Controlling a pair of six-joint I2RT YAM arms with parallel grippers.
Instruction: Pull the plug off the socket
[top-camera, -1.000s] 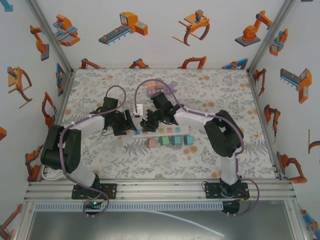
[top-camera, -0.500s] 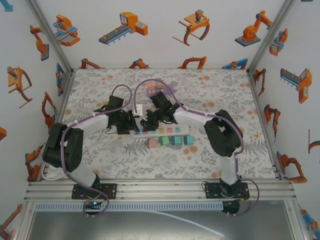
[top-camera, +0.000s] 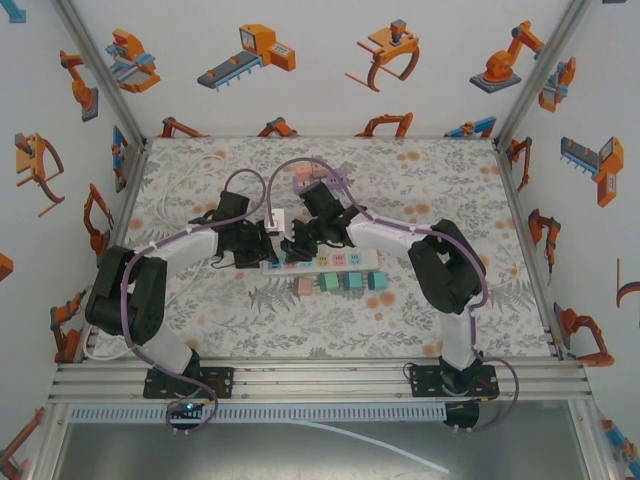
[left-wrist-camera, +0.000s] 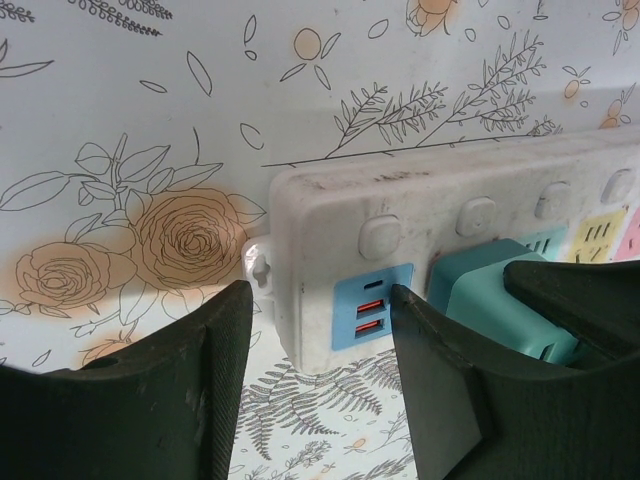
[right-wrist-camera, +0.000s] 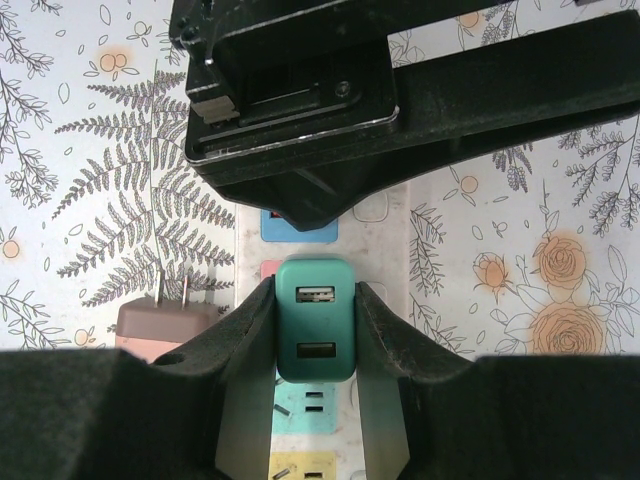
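power strip (left-wrist-camera: 480, 215) cut off at right edge, teal plug (left-wrist-camera: 495, 300) half behind fingers (left-wrist-camera: 440, 400)

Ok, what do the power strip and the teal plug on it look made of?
The power strip looks like hard white moulded plastic: rounded edges, raised buttons and a slight sheen, with grey scuffs and grime along the top. The teal plug looks like smooth, matte plastic: even colour, rounded corners, no seams showing. Its exact type is unclear.

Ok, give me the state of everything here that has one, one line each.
teal plug, seated in the power strip, not yet pulled.
right gripper, shut on the teal plug's sides.
left gripper, jaws apart astride the power strip's end; contact unclear.
power strip, flat on the table.
brown plug, unplugged, lying beside the strip, prongs exposed.
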